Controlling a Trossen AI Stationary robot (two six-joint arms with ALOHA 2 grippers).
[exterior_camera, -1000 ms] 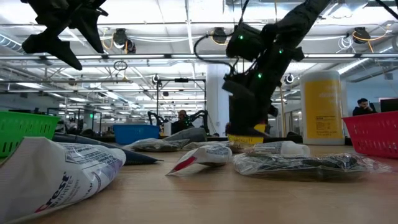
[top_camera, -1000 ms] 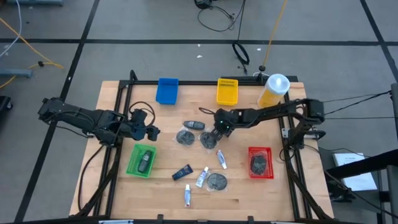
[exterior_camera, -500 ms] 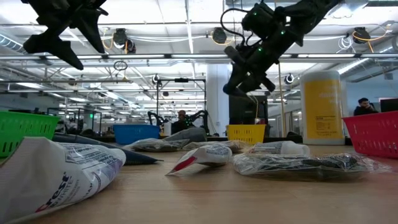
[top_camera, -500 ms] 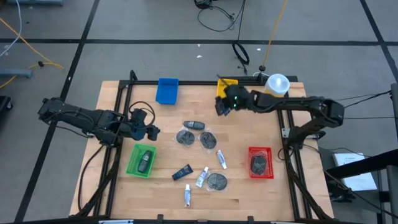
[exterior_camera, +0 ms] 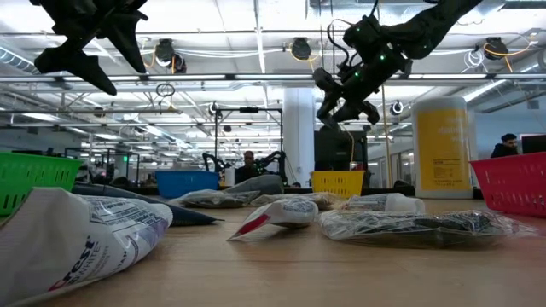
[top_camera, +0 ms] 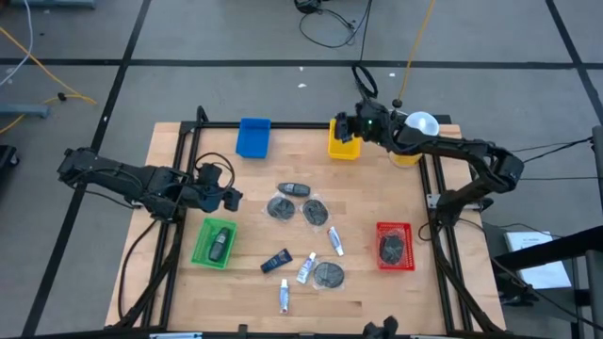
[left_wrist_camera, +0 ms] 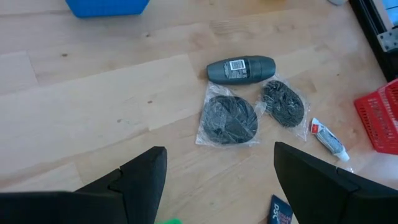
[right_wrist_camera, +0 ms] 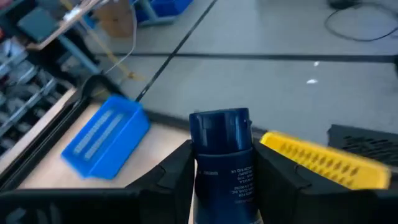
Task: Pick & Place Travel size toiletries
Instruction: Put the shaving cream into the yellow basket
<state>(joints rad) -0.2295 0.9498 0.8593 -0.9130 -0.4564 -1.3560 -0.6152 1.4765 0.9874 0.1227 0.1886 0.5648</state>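
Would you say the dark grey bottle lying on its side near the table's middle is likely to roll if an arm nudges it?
Probably. The dark grey bottle looks rounded and lies on its side on bare wood, so a sideways push would likely roll it. It seems rigid and smooth, so it may slip from a loose grip. The bagged discs beside it might stop it.
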